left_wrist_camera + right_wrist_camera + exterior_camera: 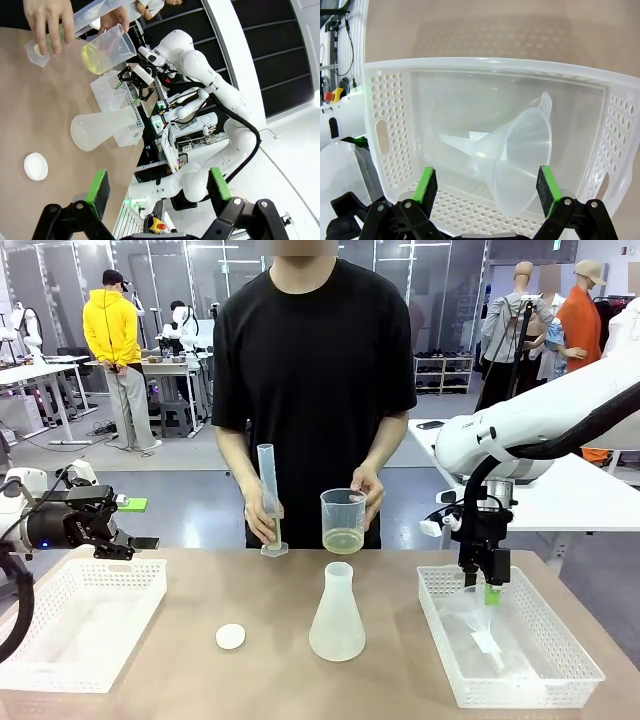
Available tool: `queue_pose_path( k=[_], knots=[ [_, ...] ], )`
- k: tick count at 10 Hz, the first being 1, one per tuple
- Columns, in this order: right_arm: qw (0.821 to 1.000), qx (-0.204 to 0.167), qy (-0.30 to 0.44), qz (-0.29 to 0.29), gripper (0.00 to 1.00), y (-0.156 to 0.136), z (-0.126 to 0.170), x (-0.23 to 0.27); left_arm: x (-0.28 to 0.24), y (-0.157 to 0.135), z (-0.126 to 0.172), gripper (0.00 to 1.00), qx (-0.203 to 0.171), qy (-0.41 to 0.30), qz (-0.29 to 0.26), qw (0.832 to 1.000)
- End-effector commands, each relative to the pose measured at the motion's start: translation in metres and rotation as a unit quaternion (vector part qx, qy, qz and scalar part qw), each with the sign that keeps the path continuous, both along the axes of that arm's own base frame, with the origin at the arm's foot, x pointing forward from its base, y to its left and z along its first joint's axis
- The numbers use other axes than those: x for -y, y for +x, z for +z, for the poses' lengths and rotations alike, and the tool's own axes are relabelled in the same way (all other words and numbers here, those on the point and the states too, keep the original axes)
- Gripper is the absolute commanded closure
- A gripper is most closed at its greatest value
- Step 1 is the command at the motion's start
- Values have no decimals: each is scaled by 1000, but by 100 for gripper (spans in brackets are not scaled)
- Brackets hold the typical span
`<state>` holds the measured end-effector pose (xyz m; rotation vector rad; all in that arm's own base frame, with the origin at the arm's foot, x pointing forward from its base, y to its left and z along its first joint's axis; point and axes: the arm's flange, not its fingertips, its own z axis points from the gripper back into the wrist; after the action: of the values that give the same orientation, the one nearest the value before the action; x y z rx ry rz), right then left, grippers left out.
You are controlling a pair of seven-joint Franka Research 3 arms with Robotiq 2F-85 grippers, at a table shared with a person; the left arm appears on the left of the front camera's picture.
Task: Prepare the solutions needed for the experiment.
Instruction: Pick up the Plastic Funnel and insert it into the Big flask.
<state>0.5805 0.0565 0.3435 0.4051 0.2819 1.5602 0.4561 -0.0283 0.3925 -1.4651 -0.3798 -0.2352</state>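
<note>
At the table's far edge a person holds a clear beaker [343,520] with a shallow layer of pale yellow-green solution [343,540] in one hand. The other hand holds an upright graduated cylinder [268,498]. Both show in the left wrist view, the beaker [107,49] beside the cylinder [50,42]. An empty conical flask [337,612] stands mid-table. My right gripper [490,588] hangs open over the right basket [560,680]; in its own view the open gripper [487,187] is just above a clear funnel [520,160]. My left gripper [128,540] is open above the left basket [140,575], its green pads [98,187] wide apart.
A small white disc [231,636] lies left of the flask. The left basket is an empty white mesh one at the table's left end. The funnel lies on its side in the right basket [485,65]. Another table stands behind my right arm.
</note>
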Motion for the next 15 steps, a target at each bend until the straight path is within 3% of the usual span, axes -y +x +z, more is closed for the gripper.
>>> queue_pose_path(
  k=[1,2,3,4,5,6,7,8,9,10,11,12,15],
  knots=[
    [1000,-4,0,9,3,2,3,2,-1,0,0,0,10,0,1,1000],
    [1000,-5,-11,0,17,3,2,1,-1,0,0,0,10,0,1,1000],
    [1000,-2,-6,2,17,5,2,1,-1,0,0,0,10,0,1,1000],
    [1000,2,-11,8,34,8,2,1,-1,0,0,0,10,0,1,1000],
    [1000,-3,-11,14,22,13,4,1,-1,0,0,0,10,0,1,1000],
    [1000,-12,-4,24,53,17,7,2,-1,0,0,0,10,0,1,1000],
    [999,-22,-9,31,41,20,8,0,-1,0,0,0,10,0,1,1000],
    [999,-27,-11,33,72,23,8,0,-1,0,0,0,10,0,1,1000],
    [999,-33,-6,35,60,25,8,-1,-1,0,0,0,10,0,1,1000],
    [999,-39,-4,35,92,27,8,-1,-1,0,0,0,10,0,1,1000],
    [999,-43,-6,32,79,28,7,-1,-1,0,0,0,10,0,1,1000],
    [999,-45,-3,30,100,28,5,-1,-1,0,0,0,10,0,1,1000],
    [998,-51,-5,27,100,27,2,-1,-1,0,0,0,10,0,1,1000]
  ],
)
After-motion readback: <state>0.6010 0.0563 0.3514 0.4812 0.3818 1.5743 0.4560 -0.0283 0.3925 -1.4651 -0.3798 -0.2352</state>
